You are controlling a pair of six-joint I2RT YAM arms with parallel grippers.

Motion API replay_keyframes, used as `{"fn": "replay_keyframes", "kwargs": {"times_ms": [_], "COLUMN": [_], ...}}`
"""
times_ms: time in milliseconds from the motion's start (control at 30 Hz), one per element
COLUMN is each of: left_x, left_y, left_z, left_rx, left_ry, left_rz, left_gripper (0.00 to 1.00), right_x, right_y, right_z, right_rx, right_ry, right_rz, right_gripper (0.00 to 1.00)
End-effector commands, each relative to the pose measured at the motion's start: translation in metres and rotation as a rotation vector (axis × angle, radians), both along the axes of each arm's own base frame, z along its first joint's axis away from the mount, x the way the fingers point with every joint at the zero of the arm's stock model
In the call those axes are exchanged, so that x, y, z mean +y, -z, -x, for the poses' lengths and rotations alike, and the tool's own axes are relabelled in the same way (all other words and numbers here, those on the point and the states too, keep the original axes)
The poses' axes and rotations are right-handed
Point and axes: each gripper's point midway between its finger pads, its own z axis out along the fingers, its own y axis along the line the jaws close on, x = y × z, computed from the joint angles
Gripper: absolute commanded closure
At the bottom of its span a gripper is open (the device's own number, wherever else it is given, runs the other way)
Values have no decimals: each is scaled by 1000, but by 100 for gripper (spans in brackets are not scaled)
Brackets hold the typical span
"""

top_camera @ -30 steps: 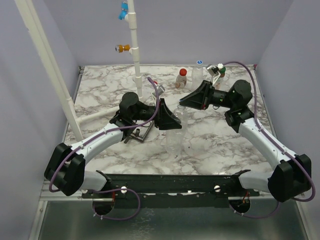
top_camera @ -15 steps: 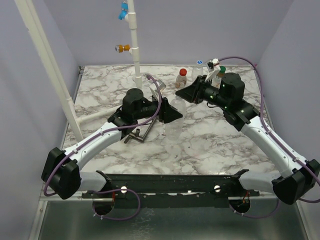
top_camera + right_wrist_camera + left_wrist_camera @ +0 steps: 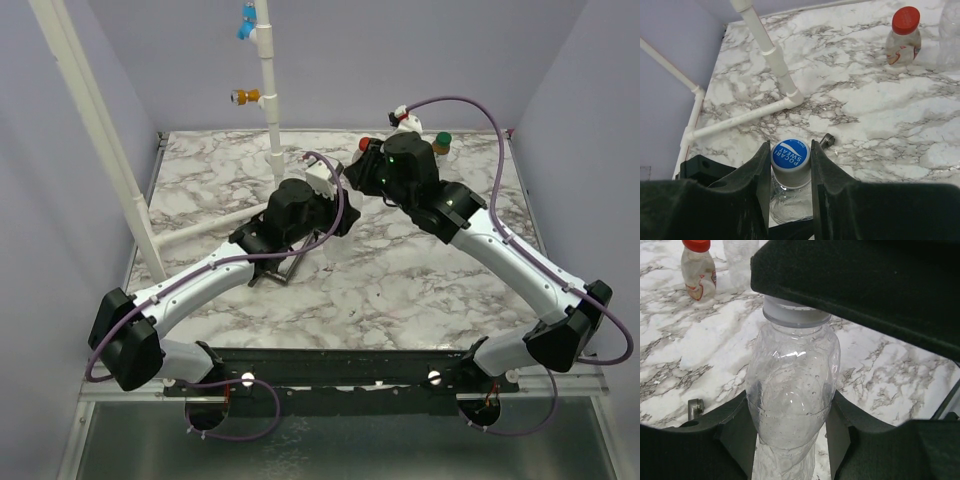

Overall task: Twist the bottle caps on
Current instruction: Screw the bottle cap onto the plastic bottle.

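My left gripper (image 3: pixel 790 440) is shut on the body of a clear bottle (image 3: pixel 790 385) and holds it upright. My right gripper (image 3: pixel 790 154) comes from the right and is shut on the white-and-blue cap (image 3: pixel 790 157) sitting on that bottle's neck (image 3: pixel 795 315). In the top view the left gripper (image 3: pixel 338 215) and right gripper (image 3: pixel 362 178) meet at the table's middle back and hide the bottle. A small bottle with a reddish label and red cap (image 3: pixel 902 35) stands behind; it also shows in the left wrist view (image 3: pixel 699 270). A green cap (image 3: pixel 442 142) shows at the back right.
A white pipe (image 3: pixel 270 100) with orange (image 3: pixel 245 97) and blue (image 3: pixel 246 25) fittings rises at the back; its base pipe (image 3: pixel 740 120) lies on the marble. A metal tool (image 3: pixel 275 270) lies by the left arm. Another clear bottle (image 3: pixel 742 260) stands beside the red-capped one.
The right arm swung left and over the bottle, and its jaws now grip the cap. The left arm carried the bottle farther back.
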Motion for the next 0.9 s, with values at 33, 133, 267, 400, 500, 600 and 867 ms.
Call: {"fn": "replay_keyframes", "kwargs": {"times_ms": [33, 133, 267, 400, 500, 600, 867], "left_x": [30, 27, 25, 18, 11, 5, -5], "left_y": [-25, -17, -2, 11, 14, 9, -30], "left_z": [-49, -43, -31, -10, 8, 29, 88], "left_rx": [-101, -90, -65, -18, 13, 35, 63], "left_ry": [-276, -233, -155, -28, 92, 239, 567], "left_rz": [-13, -41, -86, -86, -58, 15, 264], "left_gripper": [100, 100, 100, 100, 100, 100, 100], "right_x": [8, 7, -14, -34, -35, -34, -27], "right_y": [26, 15, -7, -39, -56, -60, -54], "right_z": [24, 25, 19, 20, 32, 45, 99], "right_rx": [131, 97, 59, -40, -110, -156, -238], "right_ry": [6, -15, -39, -127, -287, -433, -859], "right_rz": [1, -16, -78, -137, -182, -201, -349], "right_gripper": [96, 67, 27, 7, 4, 4, 5]}}
